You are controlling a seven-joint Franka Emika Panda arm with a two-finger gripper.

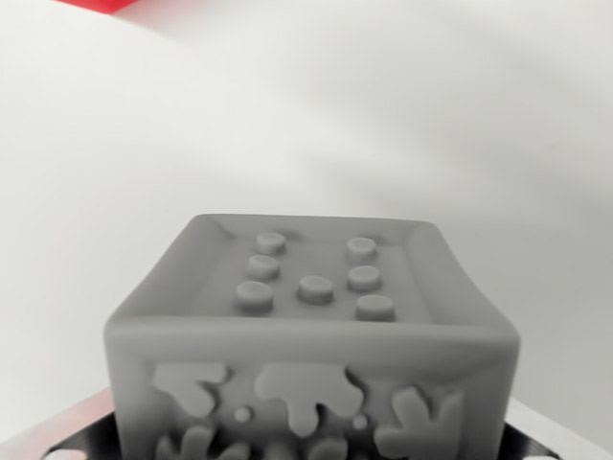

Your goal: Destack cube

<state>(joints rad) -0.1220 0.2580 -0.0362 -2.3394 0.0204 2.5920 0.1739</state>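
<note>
A white table surface (402, 125) fills most of the wrist view, smooth and bare, with soft grey shadows drifting across it from about ten o'clock toward three o'clock.

The grey cube (311, 355) comes next in size. It sits at six o'clock, low in the view and very close to the camera, so its lower part runs off the bottom edge. Its top face is a shallow recess with a raised rim, holding seven round studs (315, 287) in a loose cluster. The face turned toward the camera carries raised, splash-shaped reliefs and a few small dots.

At five and seven o'clock, dark parts with pale edges (81, 436) peek out from behind the cube's lower corners; they are the gripper's fingers.

At eleven o'clock, on the top edge, a sliver of a red object (96, 4) lies on the table, well apart from the cube.

The fingers show on both sides of the cube, so the gripper is spread around it.
</note>
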